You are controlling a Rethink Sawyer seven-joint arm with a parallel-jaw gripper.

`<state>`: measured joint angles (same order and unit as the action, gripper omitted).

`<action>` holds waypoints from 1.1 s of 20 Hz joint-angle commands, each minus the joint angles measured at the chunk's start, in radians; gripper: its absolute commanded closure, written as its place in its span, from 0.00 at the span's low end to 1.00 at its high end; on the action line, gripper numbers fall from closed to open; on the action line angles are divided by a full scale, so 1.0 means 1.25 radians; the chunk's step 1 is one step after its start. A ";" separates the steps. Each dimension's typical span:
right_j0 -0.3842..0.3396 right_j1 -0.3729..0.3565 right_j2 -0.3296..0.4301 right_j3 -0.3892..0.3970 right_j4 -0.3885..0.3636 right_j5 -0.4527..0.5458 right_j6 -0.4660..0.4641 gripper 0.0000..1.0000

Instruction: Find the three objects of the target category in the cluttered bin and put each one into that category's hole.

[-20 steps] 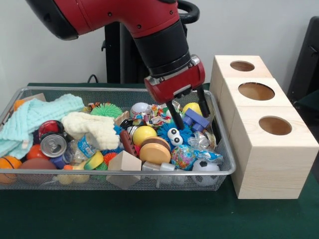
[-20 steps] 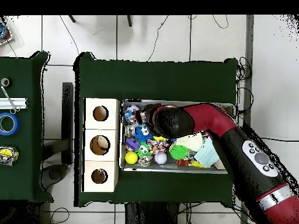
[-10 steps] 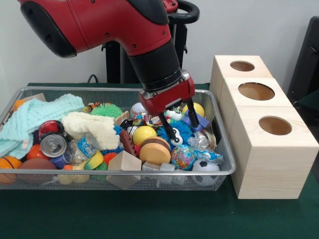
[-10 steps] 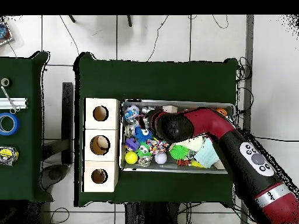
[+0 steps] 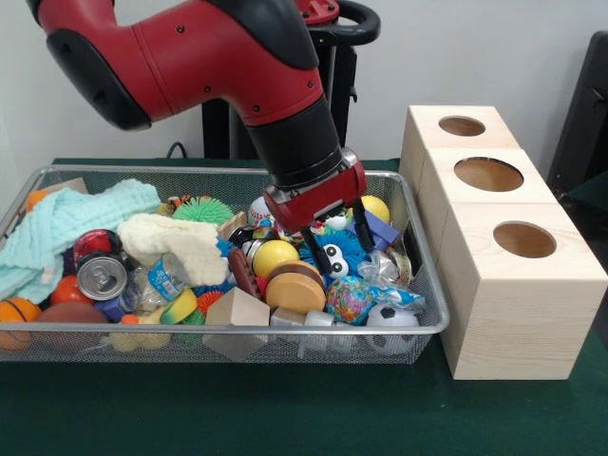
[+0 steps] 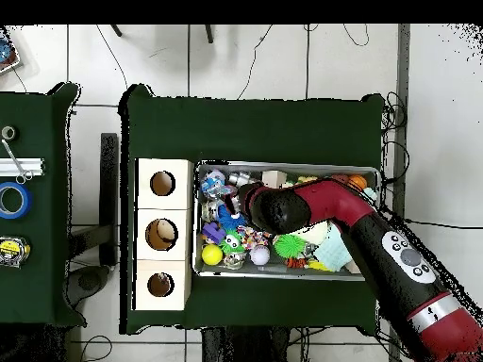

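A wire mesh bin (image 5: 418,249) holds a heap of toys. My gripper (image 5: 340,245) is down in its right part, open, with one finger (image 5: 318,258) on each side of a blue spiky ball with googly eyes (image 5: 334,255). Close by lie a yellow ball (image 5: 274,256), a wooden disc (image 5: 295,290), a blue block (image 5: 382,229) and a second yellow ball (image 5: 377,206). To the right stands a wooden box (image 5: 503,275) with three round holes on top. From overhead the arm (image 6: 311,203) covers the gripper; the blue ball (image 6: 229,220) peeks out beside it.
The bin's left part holds a pale green towel (image 5: 66,223), a cream cloth (image 5: 180,243), a drink can (image 5: 102,276) and a small basketball (image 5: 17,312). A wooden block (image 5: 236,311), a soccer ball (image 5: 391,316) and a multicoloured ball (image 5: 350,298) lie along the front wall. A tape roll (image 6: 11,200) lies on a side table.
The gripper has come down and shifted left in the front view, away from the boxes, and its fingers now straddle the blue googly-eyed ball. It has stayed open.
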<state>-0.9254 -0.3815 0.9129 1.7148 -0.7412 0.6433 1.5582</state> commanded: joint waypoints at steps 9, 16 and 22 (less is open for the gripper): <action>0.039 0.097 -0.053 -0.047 -0.103 -0.064 -0.104 0.00; 0.053 0.135 -0.071 -0.076 -0.133 -0.095 -0.098 0.00; 0.060 0.167 -0.076 -0.108 -0.153 -0.117 -0.110 0.00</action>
<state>-0.8822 -0.2930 0.9017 1.6959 -0.8169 0.5890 1.5582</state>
